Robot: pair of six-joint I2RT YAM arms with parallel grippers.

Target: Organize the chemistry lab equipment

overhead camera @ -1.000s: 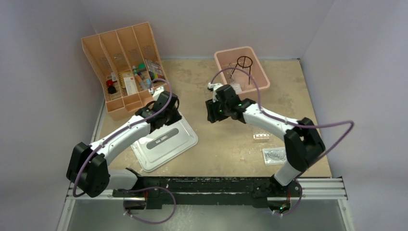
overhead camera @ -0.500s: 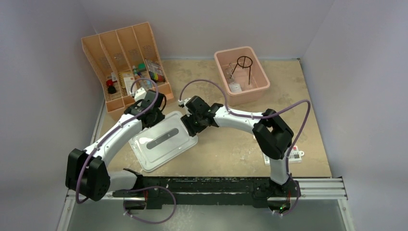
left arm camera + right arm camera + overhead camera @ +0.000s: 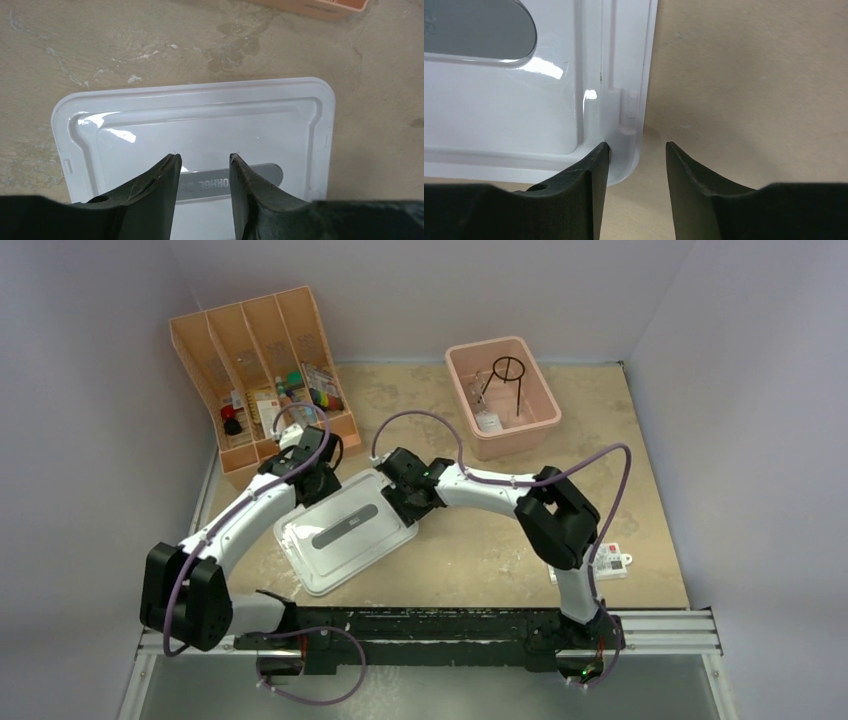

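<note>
A white lid (image 3: 340, 535) with a grey label strip lies flat on the table between my two grippers. My left gripper (image 3: 322, 488) hovers over its far edge; in the left wrist view the left gripper (image 3: 205, 160) is open above the lid (image 3: 200, 115), with nothing between the fingers. My right gripper (image 3: 408, 505) is at the lid's right corner. In the right wrist view the right gripper (image 3: 637, 147) is open, one finger over the lid's rim (image 3: 624, 135) and the other over bare table. The black wire tripod (image 3: 508, 375) and a clear flask (image 3: 487, 420) sit in the pink tub (image 3: 545, 390).
The orange divided tray (image 3: 215, 350) stands at the back left with several small items (image 3: 290, 390) in its slots. A small packet (image 3: 612, 563) lies by the right arm's base. Purple cables loop above both arms.
My right arm swung from near the pink tub over to the lid's right corner. The left gripper shifted toward the lid's far edge and widened. The lid slid slightly right.
</note>
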